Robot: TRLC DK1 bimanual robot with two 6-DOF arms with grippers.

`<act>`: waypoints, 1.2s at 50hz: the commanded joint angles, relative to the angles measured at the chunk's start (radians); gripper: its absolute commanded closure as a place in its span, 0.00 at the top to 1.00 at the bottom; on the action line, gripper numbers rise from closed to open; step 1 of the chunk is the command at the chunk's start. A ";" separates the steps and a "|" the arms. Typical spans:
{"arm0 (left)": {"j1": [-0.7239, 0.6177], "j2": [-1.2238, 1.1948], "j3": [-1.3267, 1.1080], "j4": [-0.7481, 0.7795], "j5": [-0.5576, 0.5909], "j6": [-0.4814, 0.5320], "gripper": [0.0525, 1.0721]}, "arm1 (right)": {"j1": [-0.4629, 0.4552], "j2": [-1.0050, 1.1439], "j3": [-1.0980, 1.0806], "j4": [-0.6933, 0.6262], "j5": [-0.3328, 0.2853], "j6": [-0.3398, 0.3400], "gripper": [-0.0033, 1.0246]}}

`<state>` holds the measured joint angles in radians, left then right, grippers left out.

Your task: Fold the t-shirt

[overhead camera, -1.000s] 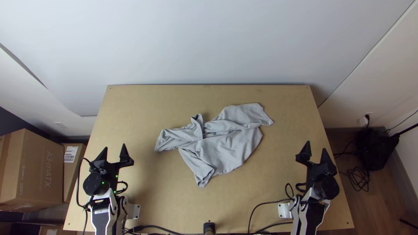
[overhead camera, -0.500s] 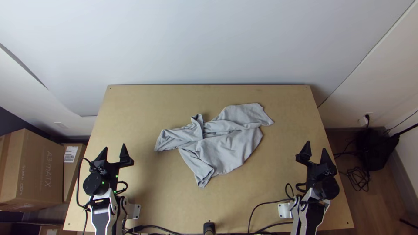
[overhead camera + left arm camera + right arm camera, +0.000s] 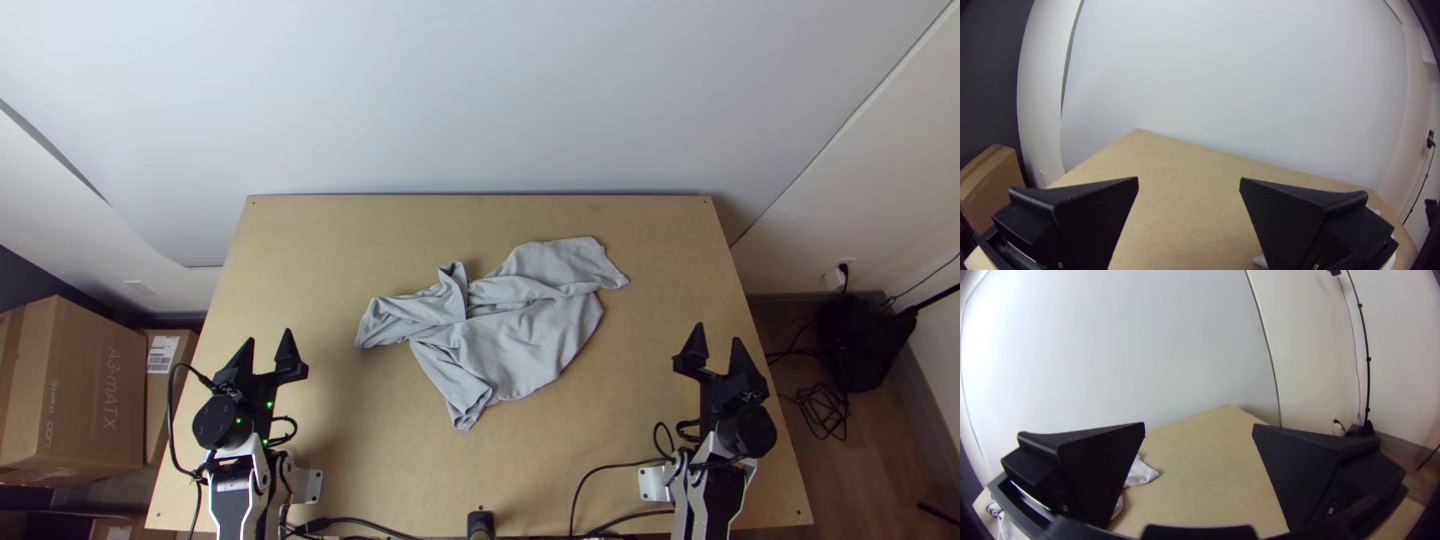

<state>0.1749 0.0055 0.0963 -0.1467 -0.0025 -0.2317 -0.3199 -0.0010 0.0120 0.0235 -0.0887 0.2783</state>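
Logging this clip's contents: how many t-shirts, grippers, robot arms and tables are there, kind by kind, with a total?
T-shirt: 1, rumpled, grey
Grippers: 2, left gripper and right gripper, both open
Robot arms: 2, left arm and right arm
Table: 1
Total: 6

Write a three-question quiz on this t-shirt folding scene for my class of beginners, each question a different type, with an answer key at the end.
1. True or false: the left gripper stands open, its two fingers apart.

2. Multiple choice: how does the grey t-shirt lie on the wooden table?
A) Folded into a neat square
B) Rumpled and unevenly spread
C) Hanging over the far edge

3. Fill the gap: between its fingers, the right gripper holds ____.

Key:
1. True
2. B
3. nothing
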 commanded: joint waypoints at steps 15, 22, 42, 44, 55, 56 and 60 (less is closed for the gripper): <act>-0.064 -0.006 -0.038 0.019 0.009 0.025 0.96 | 0.031 -0.004 0.057 0.044 0.021 -0.039 0.96; -0.051 0.014 0.005 0.070 0.009 0.025 0.96 | 0.039 -0.002 0.120 0.044 0.015 -0.047 0.96; -0.051 0.485 0.390 -0.001 0.009 -0.015 0.96 | 0.157 0.329 0.508 0.007 0.007 -0.073 0.96; -0.049 0.514 0.438 -0.021 0.009 -0.017 0.96 | 0.159 0.383 0.574 -0.013 0.007 -0.085 0.96; -0.071 0.597 0.700 -0.217 0.010 -0.057 0.96 | 0.208 0.625 0.905 -0.195 0.009 -0.146 0.96; -0.078 0.614 0.727 -0.248 0.010 -0.058 0.96 | 0.214 0.642 0.931 -0.214 0.009 -0.149 0.96; -0.109 0.672 0.818 -0.349 0.010 -0.061 0.96 | 0.245 0.707 1.033 -0.275 0.010 -0.149 0.96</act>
<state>0.0937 0.6159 0.8051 -0.4194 0.0002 -0.2638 -0.1074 0.6350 0.9348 -0.2039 -0.0792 0.1516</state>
